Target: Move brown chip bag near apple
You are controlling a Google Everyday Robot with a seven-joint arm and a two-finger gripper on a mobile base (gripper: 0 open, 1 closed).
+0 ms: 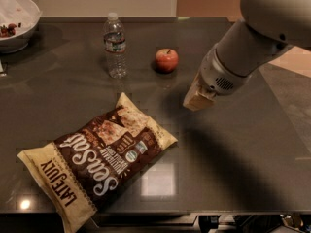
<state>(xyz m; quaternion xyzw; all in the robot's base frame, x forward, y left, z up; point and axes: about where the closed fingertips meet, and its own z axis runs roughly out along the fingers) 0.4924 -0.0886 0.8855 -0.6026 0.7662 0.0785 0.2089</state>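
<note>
The brown chip bag (99, 159) lies flat on the dark table (233, 169), at the front left, with its "LATE JULY" end toward the front edge. The red apple (166, 59) stands at the back centre, well apart from the bag. My gripper (198, 98) hangs from the white arm (243, 57) above the table, to the right of the bag's far end and in front of and right of the apple. It touches neither and holds nothing.
A clear plastic water bottle (115, 45) stands upright left of the apple. A white bowl (17, 23) with some food sits at the back left corner. The table's front edge runs under the bag's near corner, which sticks out over it.
</note>
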